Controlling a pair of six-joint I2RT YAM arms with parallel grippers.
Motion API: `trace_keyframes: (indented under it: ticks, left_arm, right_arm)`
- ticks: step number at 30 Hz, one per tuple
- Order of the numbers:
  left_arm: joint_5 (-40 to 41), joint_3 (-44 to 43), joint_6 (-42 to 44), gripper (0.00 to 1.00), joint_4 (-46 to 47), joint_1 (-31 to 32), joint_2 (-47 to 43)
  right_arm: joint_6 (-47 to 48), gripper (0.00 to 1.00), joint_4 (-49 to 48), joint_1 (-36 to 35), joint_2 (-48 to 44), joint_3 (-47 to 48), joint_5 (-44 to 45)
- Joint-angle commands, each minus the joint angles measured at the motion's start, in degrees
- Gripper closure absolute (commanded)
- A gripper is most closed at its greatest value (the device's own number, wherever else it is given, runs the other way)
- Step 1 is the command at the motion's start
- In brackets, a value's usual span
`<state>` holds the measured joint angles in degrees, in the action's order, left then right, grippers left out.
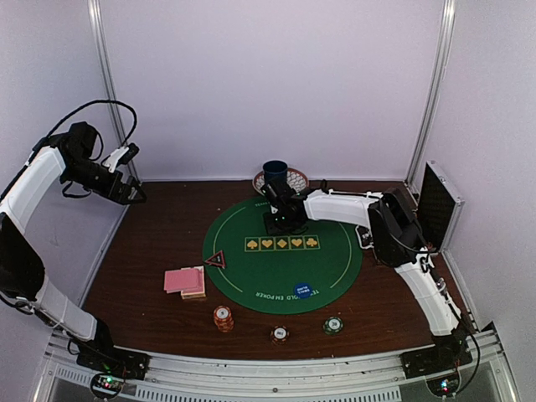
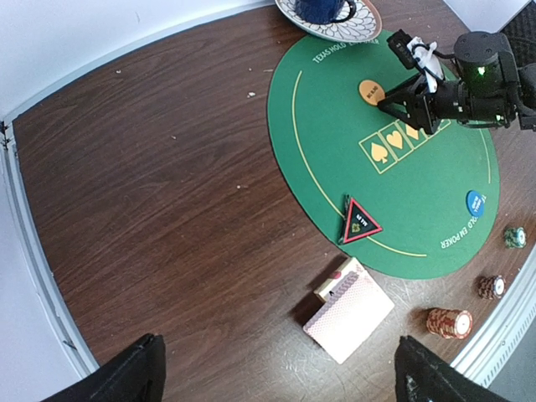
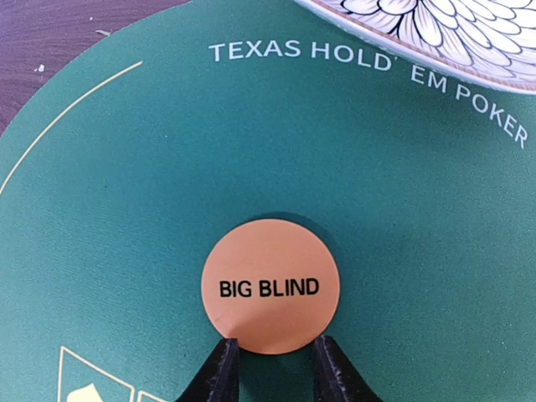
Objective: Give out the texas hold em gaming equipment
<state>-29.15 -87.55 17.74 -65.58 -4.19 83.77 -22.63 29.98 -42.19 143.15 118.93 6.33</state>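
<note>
The orange disc (image 3: pixel 270 286) lies flat on the mat (image 3: pixel 126 209), just ahead of the right gripper (image 3: pixel 275 356). The gripper's two fingers (image 3: pixel 219 373) stand partly closed, the gap between them narrower than the disc. Their tips are at its near rim, one on each side of the nearest arc. Whether they pinch the rim or merely meet it I cannot tell. The disc sits at the mat's far side, below the white lettering (image 3: pixel 293 50) and near the saucer (image 3: pixel 435 33).

The disc is round, thin and plain orange, with BIG BLIND in black capitals across its middle. A dark shadow hugs its far edge.

The left gripper (image 2: pixel 278 341) hangs high over the left of the table (image 2: pixel 151 193), fingers spread wide with nothing between them. Off to its right lie the cards (image 2: pixel 347 316), the triangle marker (image 2: pixel 360 222) at the mat's edge and the blue disc (image 2: pixel 476 202) on the mat. Three stacks of chips (image 2: pixel 449 322) sit on the wood near the front edge.
</note>
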Motion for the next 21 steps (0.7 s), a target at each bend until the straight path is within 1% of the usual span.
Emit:
trace_keyframes:
  ticks: [1,4,6,8,10,13,16,21]
  left_arm:
    - [-0.42,-0.13,1.25,0.02,-0.64,-0.13,-0.31]
    - [-0.86,-0.08,1.28,0.03,-1.03,-0.16,-0.08]
    - [-0.85,-0.08,1.69,0.03,-1.59,-0.12,0.03]
    - [-0.82,0.05,2.21,0.03,-2.15,-0.12,0.17]
    - [-0.87,0.14,2.46,0.02,-2.54,-0.12,0.18]
    - [-1.51,0.39,2.62,0.02,-2.79,-0.12,0.16]
    - [-2.38,1.06,3.06,0.03,-2.91,-0.12,-0.06]
    - [-2.69,3.58,5.21,0.02,-3.77,0.56,-0.18]
  right_arm:
    - [-3.52,0.65,3.88,1.67,2.81,1.08,2.17]
    - [-3.97,0.61,4.80,1.69,3.43,4.05,2.19]
    - [-3.68,0.52,4.84,1.59,2.99,4.73,1.59]
    - [-2.56,0.43,3.63,1.32,0.89,2.74,0.74]
    - [-0.93,0.36,2.09,0.80,-2.53,-1.33,0.45]
    - [0.98,0.26,-0.64,-0.37,-9.81,-10.50,-0.78]
    - [2.26,0.23,-2.70,-2.22,-17.63,-21.10,-3.36]
    - [3.09,0.20,-2.56,-6.21,-28.28,-36.51,-7.36]
